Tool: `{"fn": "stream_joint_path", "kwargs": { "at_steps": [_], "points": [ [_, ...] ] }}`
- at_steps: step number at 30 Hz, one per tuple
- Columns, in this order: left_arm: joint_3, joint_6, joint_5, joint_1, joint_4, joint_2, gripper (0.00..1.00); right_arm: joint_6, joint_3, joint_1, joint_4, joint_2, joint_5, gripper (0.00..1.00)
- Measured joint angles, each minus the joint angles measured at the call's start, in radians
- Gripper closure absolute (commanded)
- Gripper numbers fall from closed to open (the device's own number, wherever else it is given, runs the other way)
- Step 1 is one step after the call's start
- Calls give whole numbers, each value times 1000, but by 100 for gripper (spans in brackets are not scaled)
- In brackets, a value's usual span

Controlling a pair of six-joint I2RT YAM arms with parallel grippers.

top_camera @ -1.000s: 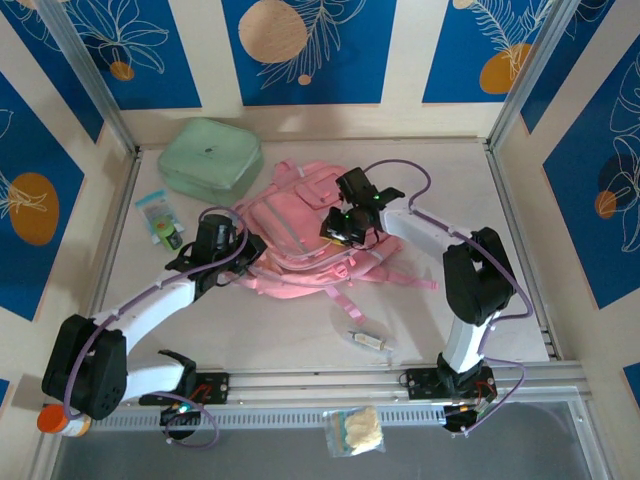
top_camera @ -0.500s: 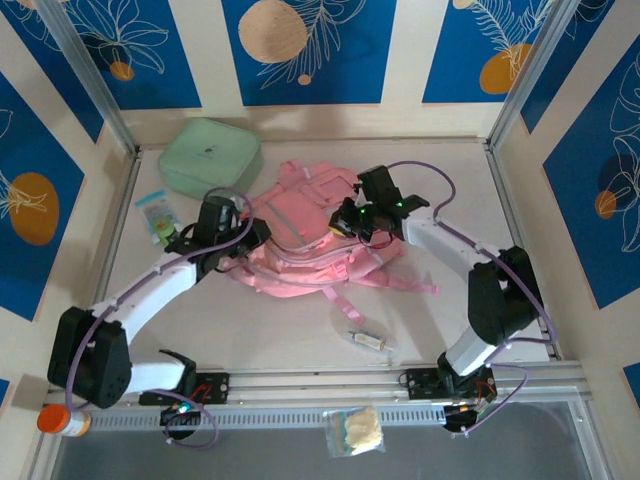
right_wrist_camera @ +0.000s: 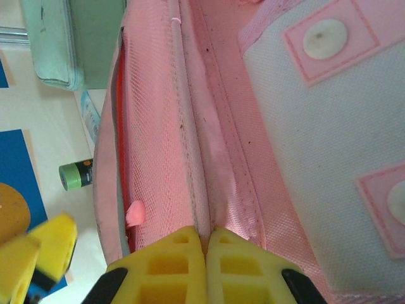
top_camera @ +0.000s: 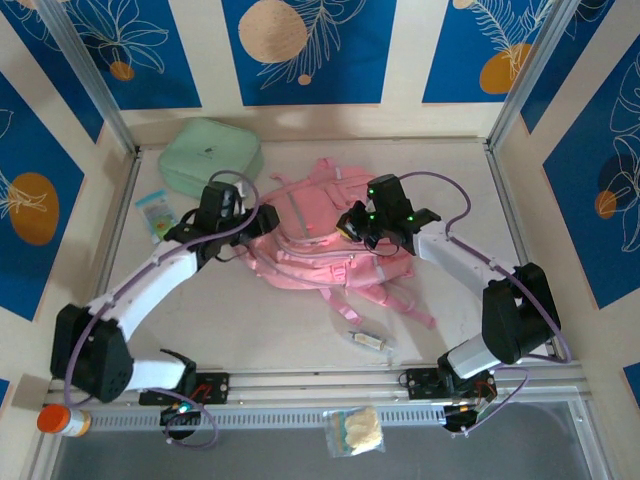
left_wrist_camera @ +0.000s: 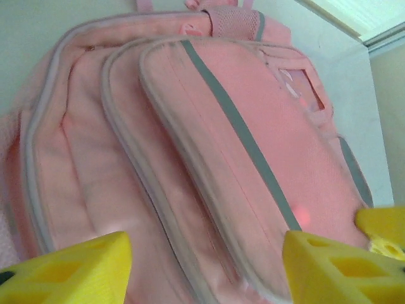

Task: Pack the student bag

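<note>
- student bag (top_camera: 310, 255): right part hidden under right gripper (right_wrist_camera: 206, 244), whose fingers meet, pinching the bag's seam
- left gripper (left_wrist_camera: 204, 263): fingers apart over the bag, partly cut off

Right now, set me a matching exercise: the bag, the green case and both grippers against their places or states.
Things:
1. student bag
2. mint-green case
3. left gripper
4. right gripper

Places or states:
A. open, pointed at the bag
B. far left corner of the table
C. shut on bag fabric
D. middle of the table

Pairs: 1-D, 2-B, 3-A, 4-C
</note>
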Motion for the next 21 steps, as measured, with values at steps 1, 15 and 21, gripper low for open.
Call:
{"fn": "stream_joint_path", "kwargs": {
  "at_steps": [1,15,21],
  "points": [
    [-1,8,-35,-50,-21,-30,29,3,0,3,1,0,5,100],
    [106,13,-525,-498,-148,130,12,26,0,25,1,0,47,100],
    [157,-69,-657,-508,-144,229,2,40,0,28,5,0,54,100]
  ]
}}
